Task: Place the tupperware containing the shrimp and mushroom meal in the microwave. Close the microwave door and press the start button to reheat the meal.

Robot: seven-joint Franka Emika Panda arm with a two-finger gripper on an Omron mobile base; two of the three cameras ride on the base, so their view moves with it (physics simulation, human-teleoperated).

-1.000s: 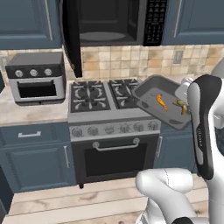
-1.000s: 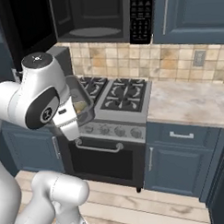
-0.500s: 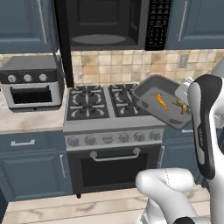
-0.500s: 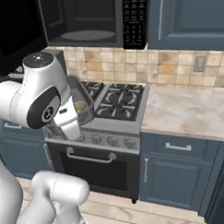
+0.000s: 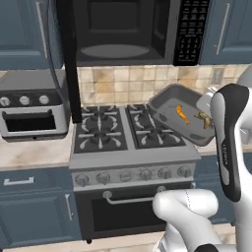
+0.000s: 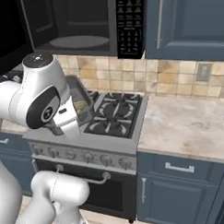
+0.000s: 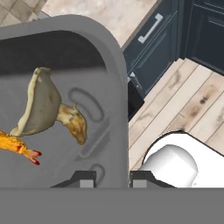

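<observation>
No brand or label reads anywhere; the microwave (image 5: 128, 32) has a keypad (image 5: 191, 30) of pale buttons down its right side, but the marks on them are too small to make out.

Taking the stove (image 5: 133, 142) as the landmark: the microwave hangs directly above it, its cavity dark with the round turntable (image 5: 114, 50) showing. The door (image 5: 66, 59) stands swung out at the microwave's left edge, reaching down towards the stove's back left corner. The tub (image 5: 181, 120) is held in the air, tilted, over the stove's right edge, below the microwave and well short of the cavity. Inside it lie the orange shrimp (image 5: 182, 115) and, just right of it, a tan mushroom (image 5: 203, 117).

In the hand view the claw (image 7: 112, 178) sits narrowly parted astride the tub's rim, one fingertip (image 7: 85, 178) inside the wall and the other outside, pinching it.

A small grey oven (image 5: 30, 107) with three knobs stands on the bench (image 5: 29, 150) left of the stove. Right of the stove runs more marbled bench (image 6: 188, 124), with a wall socket (image 6: 203, 72) on the tiled backsplash behind it. Blue cabinets (image 6: 188, 23) flank the microwave, and blue drawers (image 6: 181, 168) sit under the bench. The arm's white upper link (image 5: 230, 142) rises just right of the stove, covering the tub's right end from the left base camera.
</observation>
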